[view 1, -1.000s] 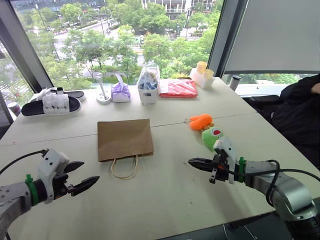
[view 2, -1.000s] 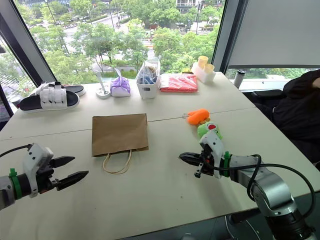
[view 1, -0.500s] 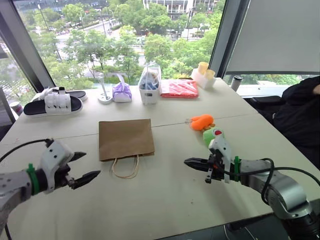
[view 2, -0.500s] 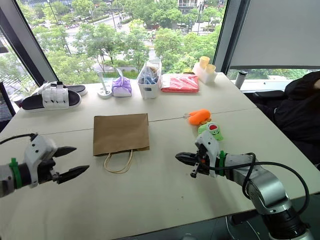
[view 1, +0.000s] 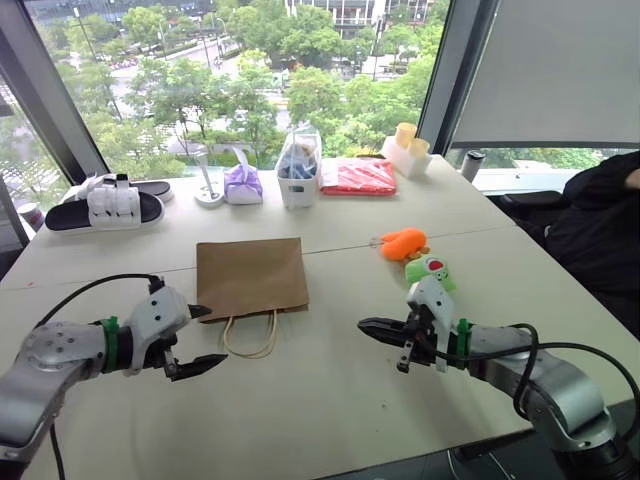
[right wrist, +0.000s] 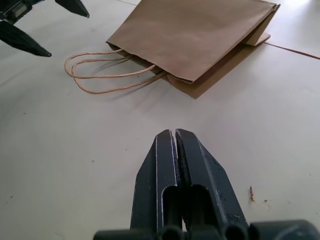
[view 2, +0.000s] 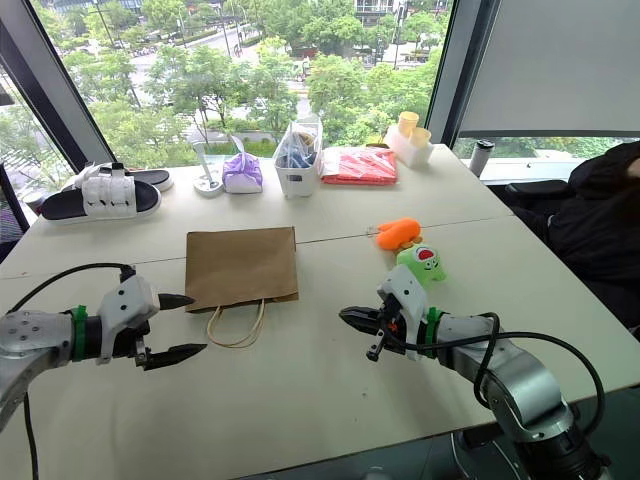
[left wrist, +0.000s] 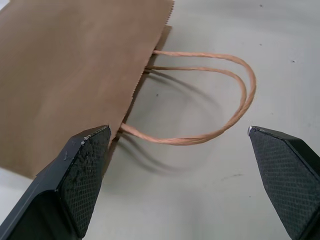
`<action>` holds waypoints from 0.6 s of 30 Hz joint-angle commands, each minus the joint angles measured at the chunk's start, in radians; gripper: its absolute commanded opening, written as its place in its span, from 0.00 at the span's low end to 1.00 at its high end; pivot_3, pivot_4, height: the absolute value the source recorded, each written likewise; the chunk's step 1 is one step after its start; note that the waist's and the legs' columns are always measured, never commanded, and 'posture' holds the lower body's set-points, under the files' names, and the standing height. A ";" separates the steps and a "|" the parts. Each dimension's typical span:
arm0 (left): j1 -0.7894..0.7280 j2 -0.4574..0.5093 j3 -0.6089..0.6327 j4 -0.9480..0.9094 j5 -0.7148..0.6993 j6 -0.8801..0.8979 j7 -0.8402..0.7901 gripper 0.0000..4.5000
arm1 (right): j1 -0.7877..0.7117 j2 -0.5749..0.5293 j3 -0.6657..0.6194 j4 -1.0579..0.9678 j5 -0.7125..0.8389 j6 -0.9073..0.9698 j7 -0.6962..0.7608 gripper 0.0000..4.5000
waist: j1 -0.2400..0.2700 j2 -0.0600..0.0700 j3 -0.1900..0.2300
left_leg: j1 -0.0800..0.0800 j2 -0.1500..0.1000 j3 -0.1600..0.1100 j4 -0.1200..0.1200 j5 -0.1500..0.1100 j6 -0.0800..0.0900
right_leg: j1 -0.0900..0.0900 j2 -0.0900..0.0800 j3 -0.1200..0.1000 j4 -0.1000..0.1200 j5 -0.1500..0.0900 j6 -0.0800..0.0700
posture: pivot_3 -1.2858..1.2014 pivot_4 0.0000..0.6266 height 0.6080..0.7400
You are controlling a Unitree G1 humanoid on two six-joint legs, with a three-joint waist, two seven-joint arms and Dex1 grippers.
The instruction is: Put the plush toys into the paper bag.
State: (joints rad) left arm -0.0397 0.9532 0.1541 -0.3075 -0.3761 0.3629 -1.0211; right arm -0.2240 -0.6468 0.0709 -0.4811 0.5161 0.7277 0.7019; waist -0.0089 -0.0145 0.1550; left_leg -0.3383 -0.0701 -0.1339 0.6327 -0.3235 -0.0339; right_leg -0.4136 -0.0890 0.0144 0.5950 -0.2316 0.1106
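- Paper bag (view 1: 251,277) lies flat on the counter (view 1: 330,400), mouth unopened.
- Orange toy (view 1: 404,242) and green toy (view 1: 428,270) lie outside, unpacked.
- Left gripper (view 1: 202,337): fingers spread wide beside the handles (left wrist: 210,105).
- Right gripper (view 1: 372,328): fingers closed, empty.

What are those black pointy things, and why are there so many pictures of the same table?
Those are a robot's two pinchers. Two pictures come from cameras in its head, looking down at the table. Two more come from small cameras on its wrists, looking along the fingers. The left gripper is open wide, pointing at the handles of the flat paper bag. The right gripper is shut and holds nothing. The orange plush toy and the green plush toy lie on the table, waiting to go into the bag.
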 commanded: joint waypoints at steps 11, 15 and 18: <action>-0.130 -0.095 -0.150 0.143 0.169 -0.203 0.019 1.00 | 0.004 0.015 -0.025 -0.044 -0.002 -0.015 -0.051 0.01 | -0.001 0.000 0.000 | 0.000 0.000 0.000 0.000 0.000 0.000 | 0.000 0.000 0.000 0.001 0.000 0.000 | 0.52 0.24 1.00; -0.143 -0.110 -0.150 0.163 0.174 -0.211 0.011 1.00 | 0.016 0.018 -0.025 -0.054 -0.002 -0.016 -0.061 0.01 | -0.002 -0.001 0.000 | 0.000 0.000 0.000 0.000 0.000 0.000 | 0.000 0.000 0.000 0.001 0.000 0.000 | 0.52 0.24 1.00; -0.158 -0.124 -0.140 0.175 0.152 -0.187 0.019 1.00 | 0.024 0.020 -0.025 -0.056 -0.003 -0.020 -0.068 0.01 | -0.001 -0.001 0.000 | 0.000 0.000 0.000 0.000 0.000 0.000 | 0.000 0.000 0.000 0.001 0.000 0.000 | 0.52 0.24 1.00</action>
State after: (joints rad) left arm -0.1762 0.8305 -0.0072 -0.1261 -0.2087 0.1723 -1.0045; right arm -0.1989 -0.6356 0.0688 -0.4902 0.5143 0.7279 0.6393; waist -0.0101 -0.0151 0.1546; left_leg -0.3380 -0.0701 -0.1341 0.6330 -0.3234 -0.0340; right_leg -0.4138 -0.0886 0.0143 0.5959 -0.2313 0.1110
